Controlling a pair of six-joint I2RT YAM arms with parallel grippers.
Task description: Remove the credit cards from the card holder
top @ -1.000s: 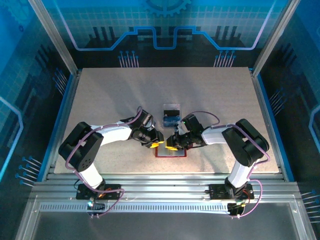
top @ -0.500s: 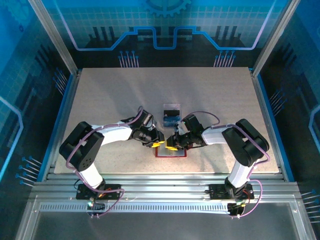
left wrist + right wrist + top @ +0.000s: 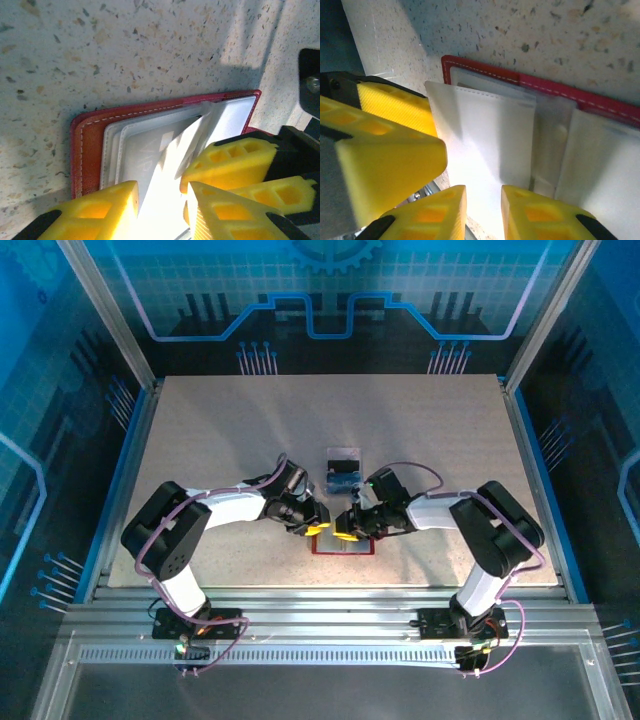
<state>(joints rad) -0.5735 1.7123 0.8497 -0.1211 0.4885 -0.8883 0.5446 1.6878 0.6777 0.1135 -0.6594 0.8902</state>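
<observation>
Top external view showed the red card holder (image 3: 341, 547) lying open on the worktop (image 3: 220, 440), with both hands meeting over it. The left hand (image 3: 314, 529) was over its left half and the right hand (image 3: 345, 532) over its right. A blue credit card (image 3: 342, 481) and a dark card (image 3: 343, 457) lay just beyond its far edge. In the wrist views, each hand's jaws stood slightly apart astride a pale pocket leaf (image 3: 490, 135), clamping nothing. The step probably called for one hand pinning the holder flat while the other nipped only a card's edge and drew it straight along the pocket.
</observation>
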